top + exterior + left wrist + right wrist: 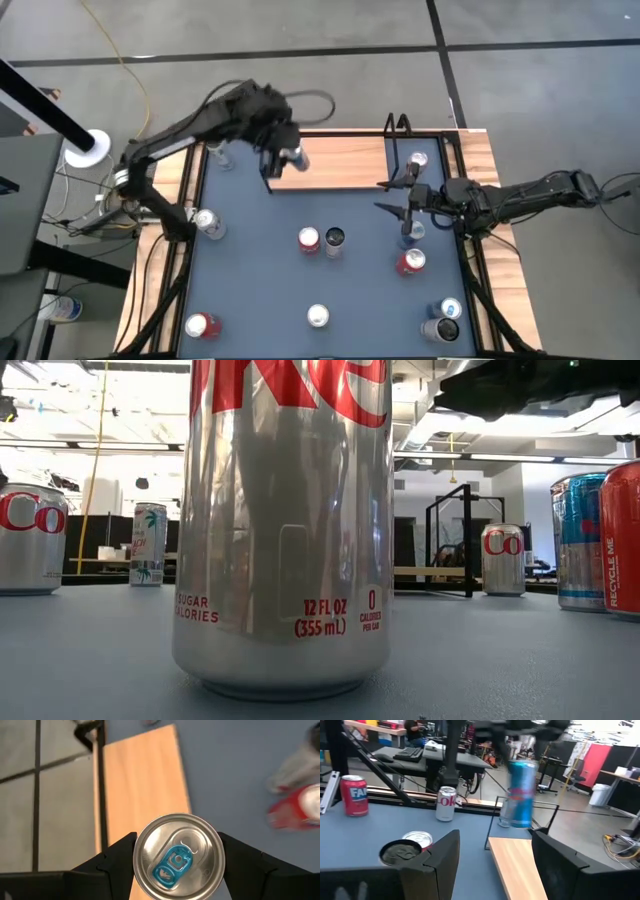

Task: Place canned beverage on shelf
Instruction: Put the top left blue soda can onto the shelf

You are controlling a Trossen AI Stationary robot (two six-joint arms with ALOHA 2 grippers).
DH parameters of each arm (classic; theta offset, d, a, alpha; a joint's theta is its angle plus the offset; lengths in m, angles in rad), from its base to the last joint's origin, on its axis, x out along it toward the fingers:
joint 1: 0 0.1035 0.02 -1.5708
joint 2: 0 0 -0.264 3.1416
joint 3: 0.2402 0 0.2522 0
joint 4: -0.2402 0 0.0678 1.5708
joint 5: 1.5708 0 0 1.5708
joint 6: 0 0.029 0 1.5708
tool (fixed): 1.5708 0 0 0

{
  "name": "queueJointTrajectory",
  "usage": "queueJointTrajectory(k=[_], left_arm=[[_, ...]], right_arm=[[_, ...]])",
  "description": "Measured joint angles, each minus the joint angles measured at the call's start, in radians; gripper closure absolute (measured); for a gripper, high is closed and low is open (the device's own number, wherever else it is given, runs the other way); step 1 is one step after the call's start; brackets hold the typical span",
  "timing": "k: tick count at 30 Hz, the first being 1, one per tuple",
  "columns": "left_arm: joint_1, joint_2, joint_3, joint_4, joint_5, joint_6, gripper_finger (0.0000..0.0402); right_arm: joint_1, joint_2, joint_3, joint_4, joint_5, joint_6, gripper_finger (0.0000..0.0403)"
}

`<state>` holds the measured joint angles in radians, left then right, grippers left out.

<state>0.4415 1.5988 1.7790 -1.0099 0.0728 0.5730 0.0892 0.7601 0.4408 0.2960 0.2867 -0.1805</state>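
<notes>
A slim blue-and-silver can (522, 792) with a blue tab (175, 862) hangs in the air over the left part of the shelf (340, 160). The shelf is a light-wood board in a black rail frame along the table's far edge. My left gripper (285, 155) is shut on this can. My right gripper (383, 197) stands open and level by the shelf's right end, pointing toward the table's left, with nothing between its fingers. Another can (418, 160) stands on the tabletop just right of the shelf. My left gripper pinches the can between its two fingers, one on each side of the can's wall just below the top rim (142, 855). The fingers come slanting down from above. The can hangs about upright, top up, lifted clear of the shelf board (140, 785).
Several cans stand on the blue tabletop: two at the centre (308, 240), red ones at the right (411, 262) and near left (200, 325), a silver one at the near edge (317, 316). A can (218, 155) stands by the shelf's left end. Black posts (397, 125) rise at the shelf's right end.
</notes>
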Motion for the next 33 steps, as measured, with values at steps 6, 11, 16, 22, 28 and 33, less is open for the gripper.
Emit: queueJointTrajectory(k=[6,11,16,22,28,33], left_arm=[[0.182,0.141,0.075,-0.043,-0.002,0.050,0.0171],[0.302,0.214,0.076,-0.058,0.059,0.044,0.0171],[0.367,0.249,0.078,-0.046,0.157,0.032,0.0171],[0.393,0.271,0.078,-0.021,0.217,0.036,0.0169],[0.394,0.296,0.077,-0.001,0.231,0.049,0.0167],[0.402,0.302,0.077,0.007,0.205,0.052,0.0167]], right_arm=[[0.018,0.000,0.000,0.001,0.000,0.000,0.0163],[0.017,0.000,0.000,0.001,0.000,-0.001,0.0163],[0.017,0.000,0.000,0.000,0.000,-0.003,0.0163],[0.014,0.000,0.000,-0.006,0.000,-0.003,0.0163],[0.014,0.000,0.000,-0.006,0.000,-0.010,0.0163],[0.014,0.000,0.000,-0.008,0.000,-0.011,0.0163]])
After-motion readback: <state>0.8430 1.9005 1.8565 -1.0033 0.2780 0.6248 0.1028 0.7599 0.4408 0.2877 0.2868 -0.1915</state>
